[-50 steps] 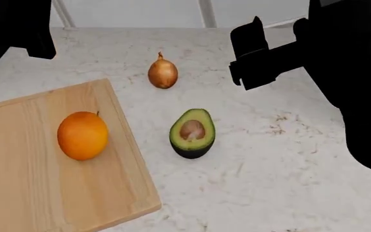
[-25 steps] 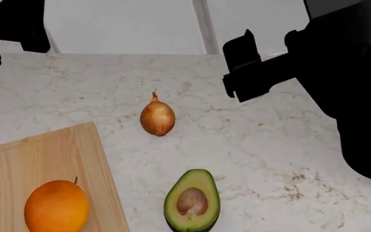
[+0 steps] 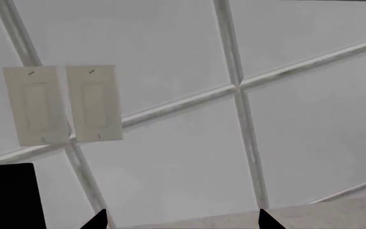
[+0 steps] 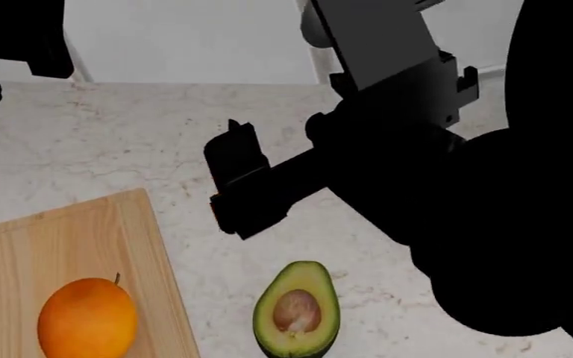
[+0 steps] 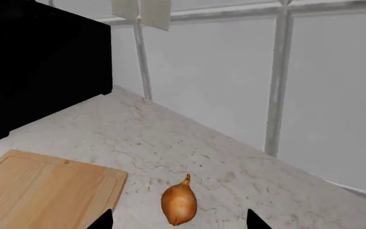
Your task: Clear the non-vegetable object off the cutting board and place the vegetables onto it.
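Observation:
The orange fruit (image 4: 87, 317) rests on the light wooden cutting board (image 4: 57, 246) at the lower left of the head view. The halved avocado (image 4: 297, 309) lies pit-up on the counter just right of the board. My right gripper (image 4: 235, 177) reaches over the counter there and hides the onion. In the right wrist view the onion (image 5: 178, 202) sits on the counter between the wide-apart fingertips of the open right gripper (image 5: 179, 220), beside the board's corner (image 5: 43, 191). My left gripper (image 3: 183, 222) is open and empty, held high and facing the wall.
A white tiled wall (image 4: 187, 37) bounds the far edge of the marble counter (image 4: 87, 149). Two switch plates (image 3: 62, 105) are on that wall. My left arm (image 4: 18, 37) hangs dark at the upper left. The bulky right arm (image 4: 465, 224) covers the right side.
The head view tilted up, sliding board and orange toward the lower left. My right arm then swung left and toward me over the onion, which it now hides. The left arm stayed put.

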Controlling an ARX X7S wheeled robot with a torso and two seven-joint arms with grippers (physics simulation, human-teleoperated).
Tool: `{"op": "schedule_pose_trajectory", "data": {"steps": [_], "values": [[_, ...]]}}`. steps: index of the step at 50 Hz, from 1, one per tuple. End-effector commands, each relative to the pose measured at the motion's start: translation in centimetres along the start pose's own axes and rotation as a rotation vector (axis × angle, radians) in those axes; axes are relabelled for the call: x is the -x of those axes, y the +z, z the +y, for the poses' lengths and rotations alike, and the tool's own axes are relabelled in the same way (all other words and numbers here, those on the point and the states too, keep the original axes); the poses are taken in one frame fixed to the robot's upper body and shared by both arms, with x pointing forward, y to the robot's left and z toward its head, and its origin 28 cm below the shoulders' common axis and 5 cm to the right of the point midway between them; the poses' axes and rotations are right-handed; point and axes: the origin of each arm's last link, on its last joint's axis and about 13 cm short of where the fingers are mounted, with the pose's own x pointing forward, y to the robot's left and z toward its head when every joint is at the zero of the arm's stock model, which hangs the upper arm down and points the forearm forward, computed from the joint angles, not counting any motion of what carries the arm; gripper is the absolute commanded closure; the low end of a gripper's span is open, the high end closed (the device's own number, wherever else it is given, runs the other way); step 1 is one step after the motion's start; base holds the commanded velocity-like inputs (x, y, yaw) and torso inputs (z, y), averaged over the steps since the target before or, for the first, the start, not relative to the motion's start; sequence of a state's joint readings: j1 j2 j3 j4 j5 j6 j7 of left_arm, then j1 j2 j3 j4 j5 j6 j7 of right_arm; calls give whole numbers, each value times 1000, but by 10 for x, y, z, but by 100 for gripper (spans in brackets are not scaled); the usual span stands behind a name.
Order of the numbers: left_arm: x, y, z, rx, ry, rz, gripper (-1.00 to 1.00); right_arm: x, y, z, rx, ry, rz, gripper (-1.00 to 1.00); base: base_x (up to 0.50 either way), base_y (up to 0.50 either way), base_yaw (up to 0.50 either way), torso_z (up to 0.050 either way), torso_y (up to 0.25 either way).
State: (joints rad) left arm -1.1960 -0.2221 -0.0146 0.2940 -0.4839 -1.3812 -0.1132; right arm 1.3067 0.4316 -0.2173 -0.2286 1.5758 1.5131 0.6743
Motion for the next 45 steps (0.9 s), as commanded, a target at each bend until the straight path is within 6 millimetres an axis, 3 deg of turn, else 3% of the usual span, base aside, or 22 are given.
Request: {"op": "schedule_pose_trajectory", "data": {"steps": [1,26,45], "values": [[-1,-2,1,4,3,1,-100,-5,-3,27,-28,175,39,-100,0,0,0,0,0],[-2,-2,5,4,15,0,-100,-31,-3,69,32,433,138,-100,0,0,0,0,0],[-5,-2,7,3,24,-3,-100,-53,-22,75,58,498,229,-100,0,0,0,0,0]]}}
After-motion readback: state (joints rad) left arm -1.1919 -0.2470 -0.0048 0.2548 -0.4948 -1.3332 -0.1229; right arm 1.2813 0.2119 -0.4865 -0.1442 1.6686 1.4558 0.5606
